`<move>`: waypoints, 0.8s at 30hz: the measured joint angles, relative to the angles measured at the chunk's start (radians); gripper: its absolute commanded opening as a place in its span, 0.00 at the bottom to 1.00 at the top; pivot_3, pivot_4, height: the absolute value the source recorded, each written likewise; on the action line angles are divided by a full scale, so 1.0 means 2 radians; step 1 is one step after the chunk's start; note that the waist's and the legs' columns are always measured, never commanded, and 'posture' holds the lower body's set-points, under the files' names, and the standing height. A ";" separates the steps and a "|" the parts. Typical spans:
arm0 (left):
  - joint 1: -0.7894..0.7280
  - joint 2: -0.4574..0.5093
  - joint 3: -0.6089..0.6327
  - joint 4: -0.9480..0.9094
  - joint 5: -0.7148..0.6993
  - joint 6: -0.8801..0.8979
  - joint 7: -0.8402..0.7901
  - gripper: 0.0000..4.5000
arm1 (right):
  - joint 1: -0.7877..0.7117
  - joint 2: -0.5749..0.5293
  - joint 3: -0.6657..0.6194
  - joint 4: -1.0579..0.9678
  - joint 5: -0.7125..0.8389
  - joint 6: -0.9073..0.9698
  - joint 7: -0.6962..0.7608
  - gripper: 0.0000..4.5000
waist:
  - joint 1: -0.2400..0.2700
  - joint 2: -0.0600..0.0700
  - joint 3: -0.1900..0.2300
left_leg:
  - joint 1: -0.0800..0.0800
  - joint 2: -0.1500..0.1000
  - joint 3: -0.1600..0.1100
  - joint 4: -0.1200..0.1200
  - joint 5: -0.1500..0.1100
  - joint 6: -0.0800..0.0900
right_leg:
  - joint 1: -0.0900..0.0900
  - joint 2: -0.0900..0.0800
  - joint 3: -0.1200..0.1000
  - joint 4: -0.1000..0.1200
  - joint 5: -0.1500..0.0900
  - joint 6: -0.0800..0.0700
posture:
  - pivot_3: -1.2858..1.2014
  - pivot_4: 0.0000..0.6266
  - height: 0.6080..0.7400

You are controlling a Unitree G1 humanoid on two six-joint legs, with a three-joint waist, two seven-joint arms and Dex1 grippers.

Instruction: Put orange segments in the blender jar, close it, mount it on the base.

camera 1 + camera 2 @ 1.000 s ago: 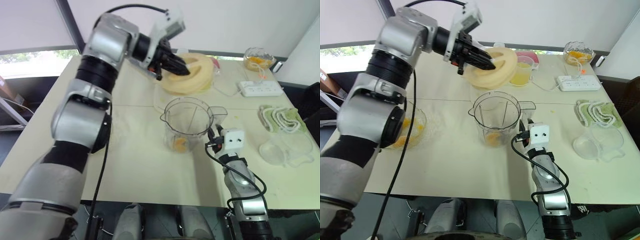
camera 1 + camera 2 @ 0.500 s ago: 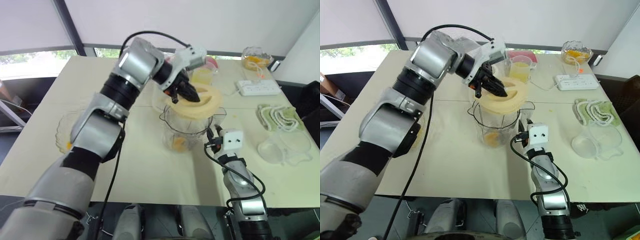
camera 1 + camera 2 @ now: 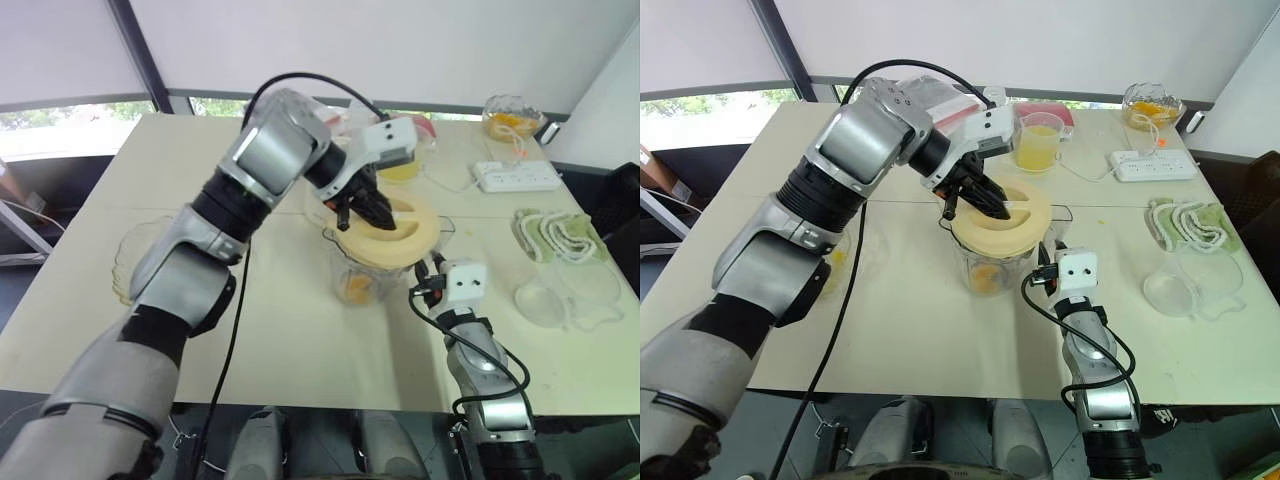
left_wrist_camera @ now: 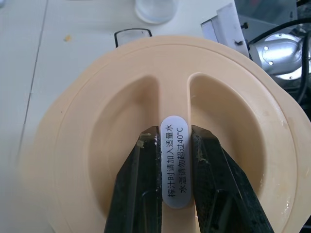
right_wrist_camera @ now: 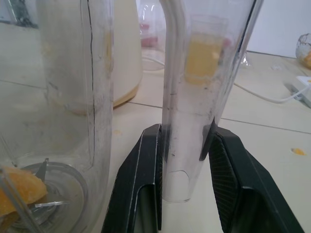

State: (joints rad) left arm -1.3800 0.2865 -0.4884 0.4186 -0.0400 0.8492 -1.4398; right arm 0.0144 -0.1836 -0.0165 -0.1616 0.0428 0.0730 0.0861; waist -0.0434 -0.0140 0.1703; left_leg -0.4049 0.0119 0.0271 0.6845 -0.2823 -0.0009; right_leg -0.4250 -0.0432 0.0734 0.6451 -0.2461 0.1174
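The clear blender jar (image 3: 975, 268) stands mid-table with orange segments (image 3: 985, 277) at its bottom by the blade (image 5: 48, 194). A cream lid (image 3: 1018, 228) lies over the jar's mouth, slightly tilted. My left gripper (image 4: 173, 133) is shut on the lid's central rib (image 4: 174, 97) and reaches down from the back left (image 3: 372, 213). My right gripper (image 5: 184, 128) is shut on the jar's side handle (image 5: 189, 73), level at the jar's right side (image 3: 1045, 265). A cream body that looks like the base (image 5: 127, 58) stands behind the jar.
A glass bowl (image 3: 125, 268) with more segments sits at the left, partly behind my arm. A cup of yellow juice (image 3: 1038, 145), a power strip (image 3: 1145, 163) and another bowl (image 3: 1152, 105) stand at the back. A green-white cloth (image 3: 1190, 225) and clear plastic parts (image 3: 1190, 285) lie on the right.
My left gripper brought the cream lid from the back of the table down and nearer, onto the jar's mouth. The right gripper has stayed still on the handle.
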 measured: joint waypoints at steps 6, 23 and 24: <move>0.024 0.018 -0.010 -0.020 0.003 -0.024 0.002 0.06 | -0.006 -0.001 0.005 0.002 -0.005 -0.007 0.006 0.18 | 0.000 0.000 0.000 | 0.000 0.000 0.000 0.000 0.000 0.000 | 0.000 0.000 0.000 0.000 0.000 0.000 | 0.52 0.24 1.00; 0.045 0.006 0.002 0.094 0.005 -0.246 -0.019 0.06 | -0.006 -0.002 0.005 0.006 -0.015 -0.003 0.008 0.18 | 0.000 -0.002 -0.004 | 0.008 0.000 0.000 0.000 0.000 0.000 | 0.011 0.000 0.000 -0.005 -0.002 -0.002 | 0.52 0.24 1.00; 0.044 0.005 0.002 0.096 0.006 -0.242 -0.019 0.06 | -0.005 -0.002 0.005 0.006 -0.015 -0.003 0.008 0.18 | 0.000 -0.002 -0.004 | 0.008 0.000 0.000 0.000 0.000 0.000 | 0.011 0.000 0.000 -0.005 -0.002 -0.002 | 0.52 0.24 1.00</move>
State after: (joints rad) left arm -1.2918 0.2962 -0.4839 0.6102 -0.0289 0.3658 -1.4769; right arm 0.0039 -0.1878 -0.0059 -0.1497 0.0129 0.0676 0.1027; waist -0.0428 -0.0173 0.1618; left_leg -0.3885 0.0127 0.0268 0.6837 -0.2827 -0.0007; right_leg -0.4031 -0.0441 0.0731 0.6352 -0.2501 0.1124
